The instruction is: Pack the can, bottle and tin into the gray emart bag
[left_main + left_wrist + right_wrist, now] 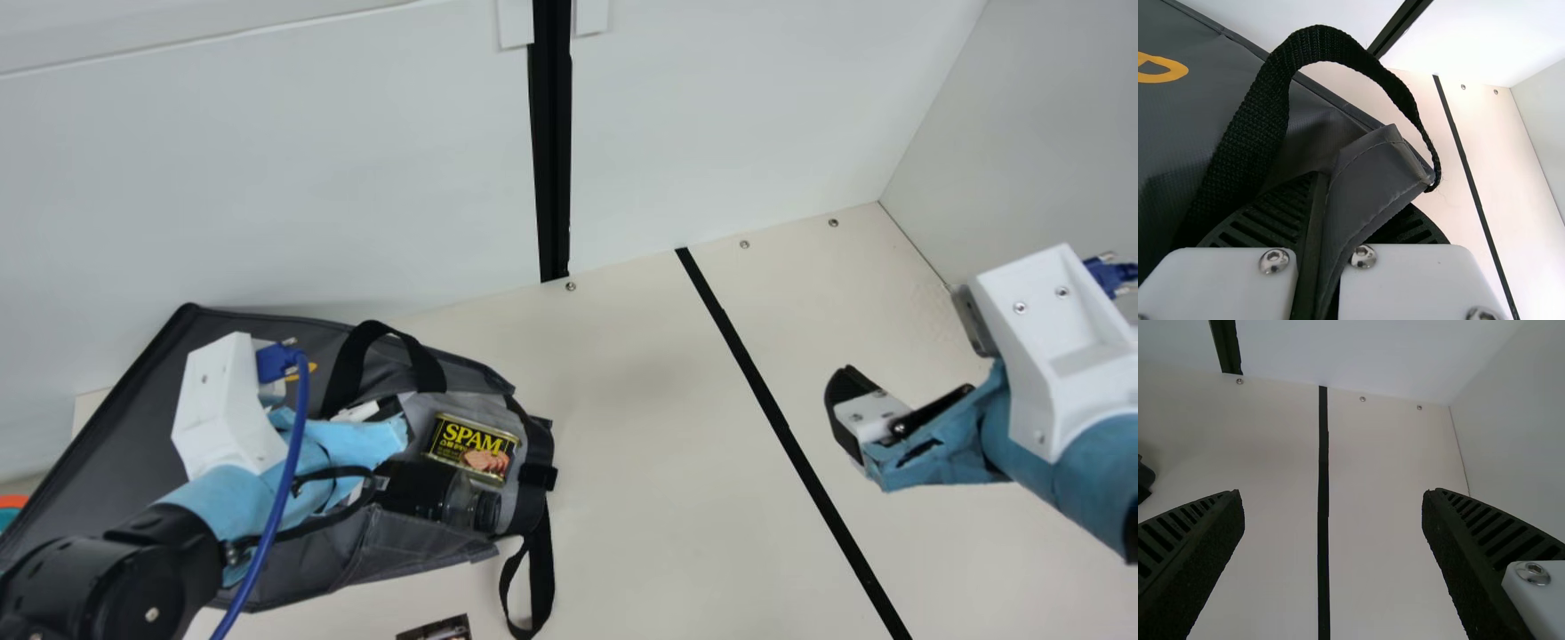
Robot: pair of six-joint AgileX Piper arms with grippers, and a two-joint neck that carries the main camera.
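Note:
The gray bag [418,556] lies on its side at the left of the main view, its mouth facing right. Inside the mouth rest the yellow-and-black tin [473,449] and, beside it, a dark bottle [458,500] with a black cap. My left gripper [389,411] is over the bag near the tin. In the left wrist view, the left gripper [1321,200] is shut on a gray fabric edge of the bag [1368,173], beside a black handle. Away at the right, my right gripper [902,387] is held above the table; the right gripper [1331,513] stands open with nothing between its fingers.
A small dark printed item [437,629] is cut off by the main view's bottom edge. A black strap [539,569] trails from the bag onto the table [658,498]. A black line [782,427] crosses the tabletop, with white walls behind and at the right.

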